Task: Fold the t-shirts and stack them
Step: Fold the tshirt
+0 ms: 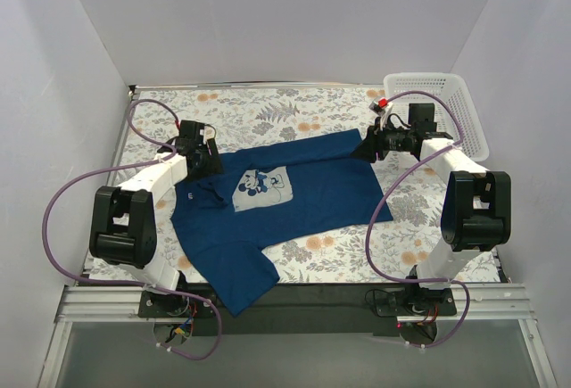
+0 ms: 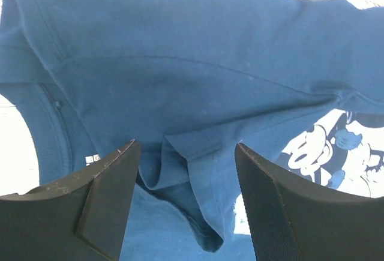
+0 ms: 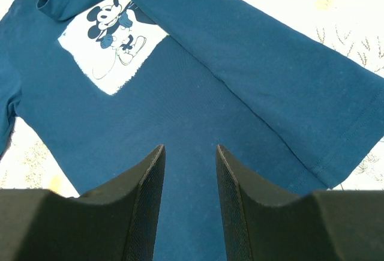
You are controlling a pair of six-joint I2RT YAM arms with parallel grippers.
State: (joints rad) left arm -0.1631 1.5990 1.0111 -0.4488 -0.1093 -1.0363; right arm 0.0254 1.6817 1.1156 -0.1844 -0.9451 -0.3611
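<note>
My left tool (image 2: 186, 146) is open wide. A soft fold (image 2: 183, 213) of blue cloth sits between its two fingers (image 2: 108, 198), but they do not pinch it. My right tool (image 3: 189, 148) is open too, with a smaller gap. Flat blue cloth shows under it.

Both tools are over the one t-shirt (image 1: 312, 194) I can see. It lies spread on the table (image 1: 268, 113). Seen from above, its long way runs from 9 o'clock to 3 o'clock. The neck (image 2: 51, 132) is at the 9 o'clock end, right by my left tool, so my left arm is nearer that end. The bottom edge (image 3: 336, 147) is at the 3 o'clock end, right by my right tool, so my right arm is nearer there. The mouse picture (image 1: 261, 187) faces up, between my tools and closer to the left one. One sleeve (image 1: 234, 283) sticks out toward 6 o'clock and reaches the near edge of the table.

I think the folding has only just begun. Each tool should pinch its own end, so the shirt folds along its long way.

The white basket (image 1: 466, 103) sits at the 2 o'clock corner, just past my right arm. I see no shirt in the part that shows, and no stack anywhere.
</note>
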